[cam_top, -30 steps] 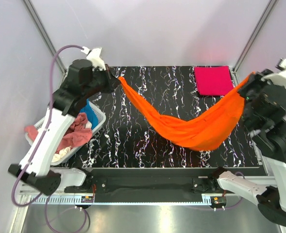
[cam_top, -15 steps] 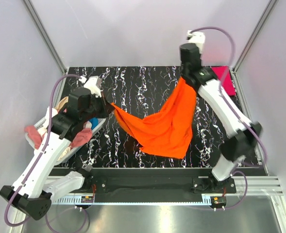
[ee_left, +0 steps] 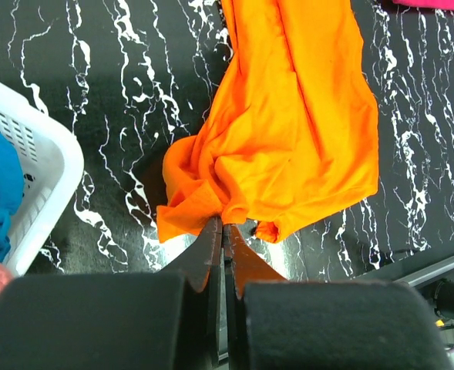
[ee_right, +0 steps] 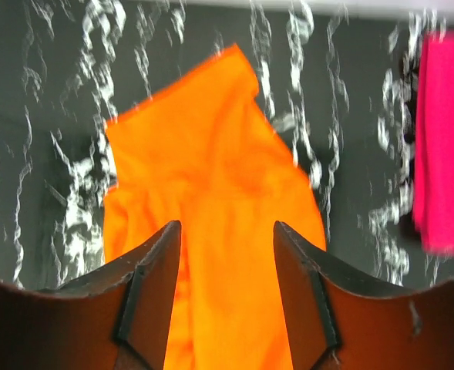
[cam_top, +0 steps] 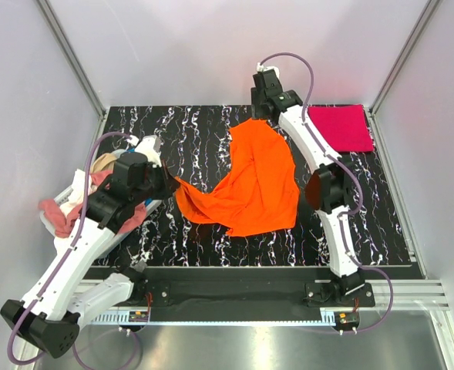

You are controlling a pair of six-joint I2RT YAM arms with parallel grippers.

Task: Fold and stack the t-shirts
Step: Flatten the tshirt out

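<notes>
Arm on right [cam_top: 302,132] outstretched above orange t-shirt [cam_top: 251,185]

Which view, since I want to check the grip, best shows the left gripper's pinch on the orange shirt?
The left wrist view: close up, the left gripper is shut on a bunched corner of the orange shirt. The top view shows that pinch too small to judge. The right wrist view shows only the shirt's far end.

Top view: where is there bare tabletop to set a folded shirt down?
Bare table far left, between basket and orange shirt; also the right edge, nearer than the folded pink shirt, past the right arm. Crowded: the centre under the orange shirt, left gripper shut on its corner.
</notes>
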